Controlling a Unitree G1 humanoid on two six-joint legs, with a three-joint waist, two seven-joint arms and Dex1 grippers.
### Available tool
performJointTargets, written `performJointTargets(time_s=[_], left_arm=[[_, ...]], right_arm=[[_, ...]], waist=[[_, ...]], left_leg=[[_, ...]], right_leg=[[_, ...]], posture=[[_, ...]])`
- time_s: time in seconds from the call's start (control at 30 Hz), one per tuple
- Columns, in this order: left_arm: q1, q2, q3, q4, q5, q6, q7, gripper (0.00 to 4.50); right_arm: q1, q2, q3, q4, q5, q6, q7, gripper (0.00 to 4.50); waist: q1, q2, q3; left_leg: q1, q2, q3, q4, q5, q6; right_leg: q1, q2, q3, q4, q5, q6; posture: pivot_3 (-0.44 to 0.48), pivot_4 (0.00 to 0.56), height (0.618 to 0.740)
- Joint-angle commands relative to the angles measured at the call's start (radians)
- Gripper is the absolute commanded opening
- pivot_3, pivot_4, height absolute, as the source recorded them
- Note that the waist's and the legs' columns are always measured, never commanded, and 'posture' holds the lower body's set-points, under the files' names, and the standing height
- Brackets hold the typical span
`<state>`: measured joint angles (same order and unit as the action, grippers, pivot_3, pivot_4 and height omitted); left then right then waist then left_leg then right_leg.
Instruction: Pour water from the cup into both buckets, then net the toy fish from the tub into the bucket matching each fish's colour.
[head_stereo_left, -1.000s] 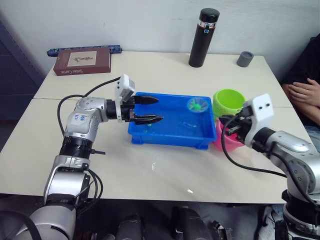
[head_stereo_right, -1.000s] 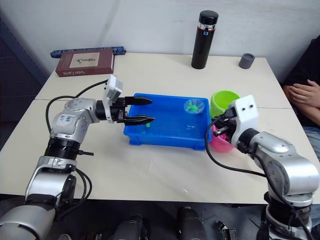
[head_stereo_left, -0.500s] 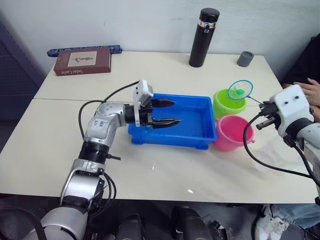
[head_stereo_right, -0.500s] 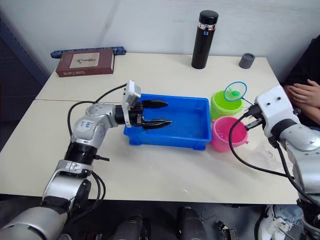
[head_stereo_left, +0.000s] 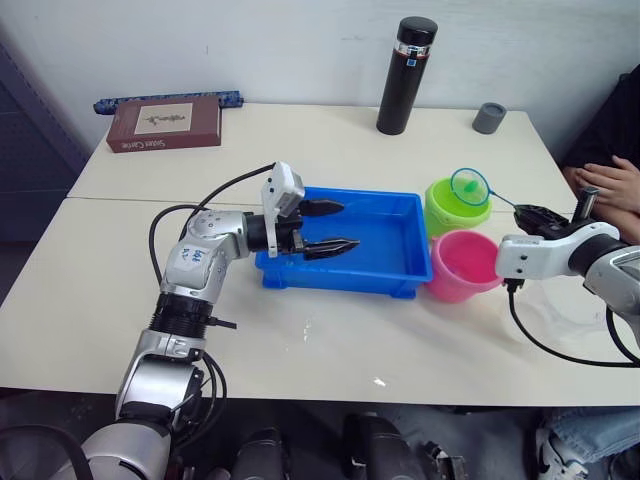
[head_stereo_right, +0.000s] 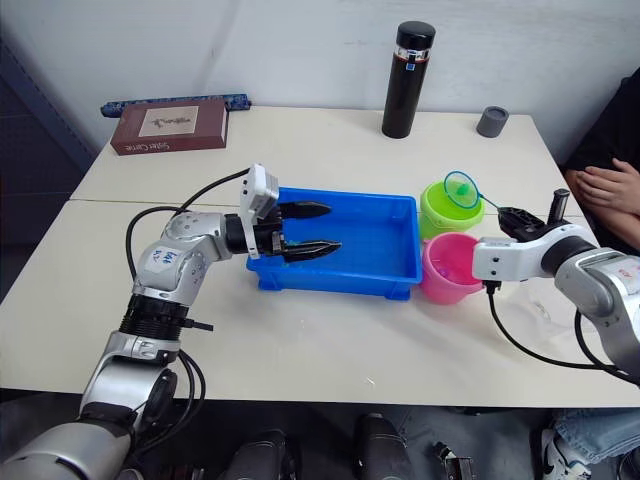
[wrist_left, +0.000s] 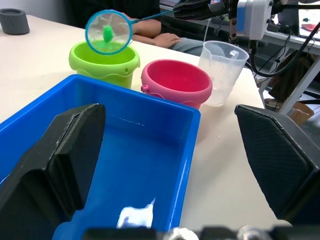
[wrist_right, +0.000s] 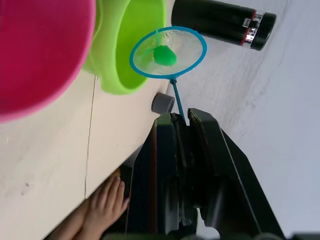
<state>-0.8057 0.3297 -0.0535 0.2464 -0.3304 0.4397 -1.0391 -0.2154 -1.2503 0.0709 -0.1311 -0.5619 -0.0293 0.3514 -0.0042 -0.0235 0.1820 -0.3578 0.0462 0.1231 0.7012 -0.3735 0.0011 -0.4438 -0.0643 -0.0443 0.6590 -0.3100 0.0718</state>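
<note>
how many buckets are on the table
2. The lime green bucket stands past the far right corner of the blue tub, under the net. The pink bucket stands beside the green one, nearer the robot, beside the tub's right end.

**Colours on the table**

The tub (head_stereo_left: 345, 240) is bright blue. One bucket (head_stereo_left: 457, 205) is lime green, the other bucket (head_stereo_left: 465, 265) pink. The net (head_stereo_left: 469, 184) has a light blue rim and holds a green toy fish (wrist_right: 164, 55). The cup (wrist_left: 222, 72) is clear. The flask (head_stereo_left: 405, 75) is black with a red band, the small cap (head_stereo_left: 487, 117) grey, the book (head_stereo_left: 165, 123) maroon with a pale panel.
</note>
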Motion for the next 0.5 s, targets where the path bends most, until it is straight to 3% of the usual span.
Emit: performJointTargets(time_s=[0.03, 0.5], left_arm=[[-0.020, 0.006, 0.018, -0.009, -0.023, -0.010, 0.001, 4.46], [-0.056, -0.020, 0.011, 0.038, -0.037, -0.040, -0.019, 4.46]], right_arm=[[-0.038, -0.034, -0.021, -0.004, -0.093, -0.074, -0.023, 0.00], [-0.022, -0.065, -0.092, 0.015, -0.102, -0.207, 0.072, 0.00]], waist=[[-0.001, 0.000, 0.000], [-0.001, 0.000, 0.000]], left_leg=[[0.000, 0.000, 0.000, 0.000, 0.000, 0.000], [0.001, 0.001, 0.000, 0.000, 0.000, -0.001]], right_leg=[[0.000, 0.000, 0.000, 0.000, 0.000, 0.000], [0.000, 0.001, 0.000, 0.000, 0.000, 0.000]], posture=[[0.000, 0.150, 0.740], [0.000, 0.150, 0.740]])
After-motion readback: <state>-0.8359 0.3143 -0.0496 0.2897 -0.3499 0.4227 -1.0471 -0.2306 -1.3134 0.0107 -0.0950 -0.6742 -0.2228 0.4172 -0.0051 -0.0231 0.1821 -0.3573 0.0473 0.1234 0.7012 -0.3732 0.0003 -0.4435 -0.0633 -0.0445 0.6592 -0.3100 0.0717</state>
